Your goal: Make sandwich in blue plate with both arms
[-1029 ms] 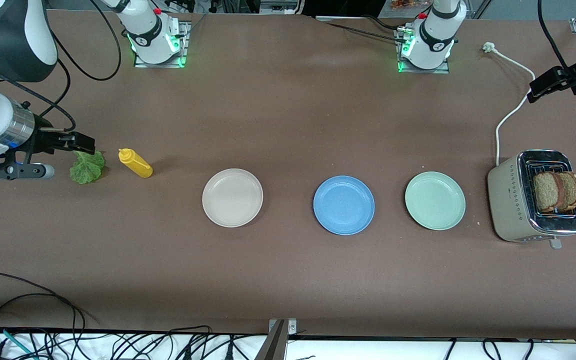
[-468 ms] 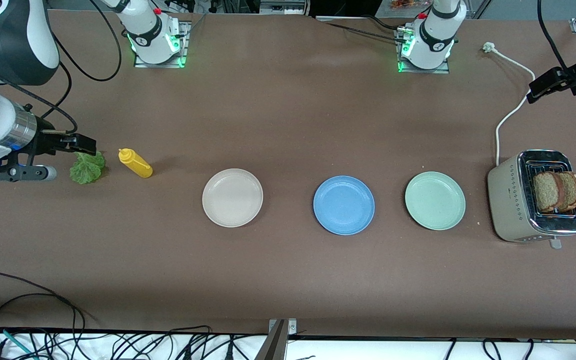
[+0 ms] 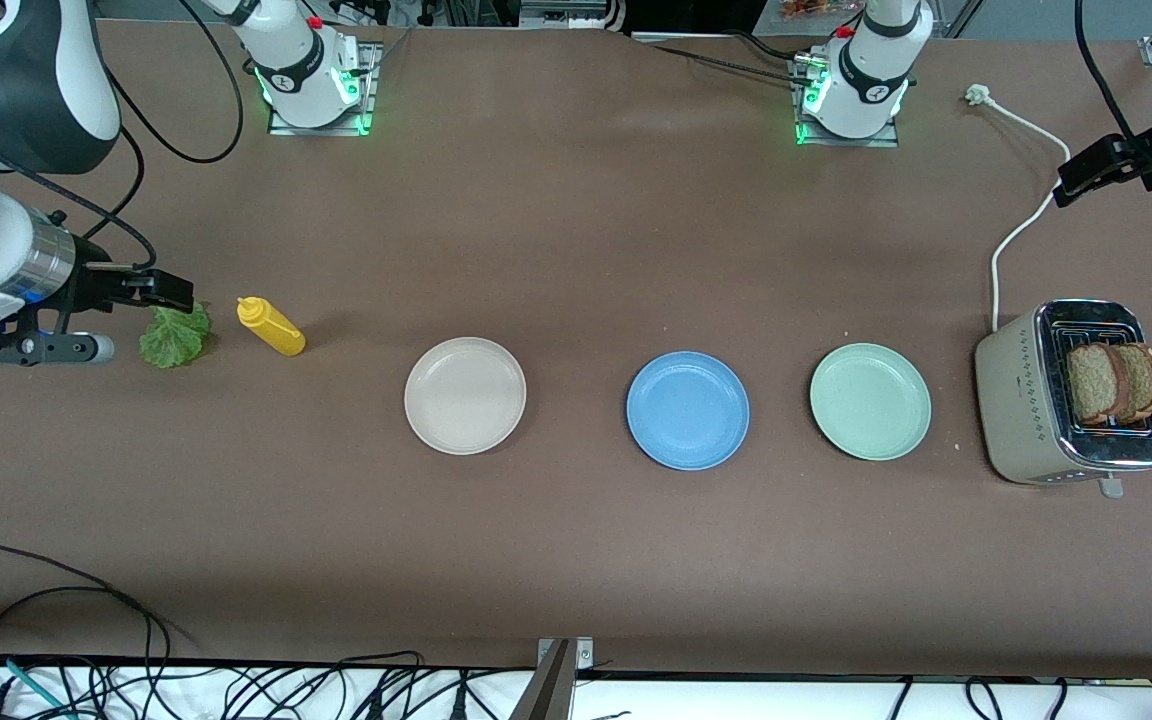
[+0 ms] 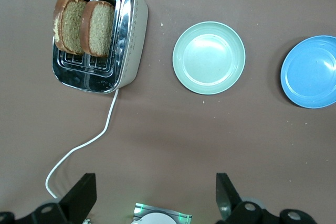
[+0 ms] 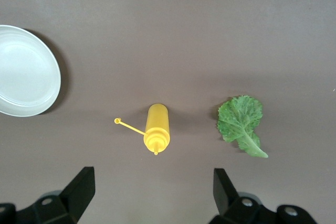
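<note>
The blue plate [image 3: 687, 410] [image 4: 311, 72] lies empty near the table's middle. Two brown bread slices [image 3: 1116, 383] [image 4: 84, 24] stand in the toaster [image 3: 1021, 410] at the left arm's end. A green lettuce leaf [image 3: 174, 335] [image 5: 240, 121] lies flat at the right arm's end. My right gripper [image 3: 166, 290] [image 5: 153, 187] hangs open and empty high over the table by the lettuce and the bottle. My left gripper [image 3: 1076, 180] [image 4: 155, 195] hangs open and empty over the table between the toaster and its arm's base.
A yellow squeeze bottle [image 3: 271, 327] [image 5: 157, 132] lies beside the lettuce. A cream-white plate [image 3: 465, 395] and a mint-green plate [image 3: 870, 401] flank the blue one. The toaster's white cord [image 3: 1011, 240] runs toward the left arm's base.
The right arm has shifted slightly while its gripper stays above the lettuce. The left arm has not moved.
</note>
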Tool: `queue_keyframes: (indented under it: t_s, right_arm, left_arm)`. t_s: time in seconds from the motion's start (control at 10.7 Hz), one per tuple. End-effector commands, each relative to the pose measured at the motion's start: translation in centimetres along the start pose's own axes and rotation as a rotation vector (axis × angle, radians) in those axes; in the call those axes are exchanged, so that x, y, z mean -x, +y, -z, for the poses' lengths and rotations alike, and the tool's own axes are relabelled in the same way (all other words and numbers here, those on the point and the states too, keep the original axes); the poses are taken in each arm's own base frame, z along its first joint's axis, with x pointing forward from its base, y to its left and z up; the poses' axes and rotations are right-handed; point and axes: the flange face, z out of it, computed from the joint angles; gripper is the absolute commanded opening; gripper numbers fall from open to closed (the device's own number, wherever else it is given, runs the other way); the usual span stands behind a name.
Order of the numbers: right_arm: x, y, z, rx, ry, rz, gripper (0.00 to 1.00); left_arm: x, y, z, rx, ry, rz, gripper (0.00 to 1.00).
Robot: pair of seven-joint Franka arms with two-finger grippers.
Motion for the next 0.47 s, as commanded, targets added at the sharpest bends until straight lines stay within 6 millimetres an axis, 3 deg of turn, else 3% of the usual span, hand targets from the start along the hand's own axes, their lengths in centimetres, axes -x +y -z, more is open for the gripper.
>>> queue_keyframes:
  t_s: [0.0, 0.37]
  right_arm:
    - [-0.29, 0.05, 0.25, -0.016, 0.013, 0.009, 1.00]
    - [-0.31, 0.33, 0.32, -0.016, 0.014, 0.009, 1.00]
  left_arm:
    - [0.04, -0.32, 0.37, -0.019, -0.002, 0.003, 1.00]
    - [0.01, -0.15, 0.45, -0.005, -0.001, -0.003, 1.00]
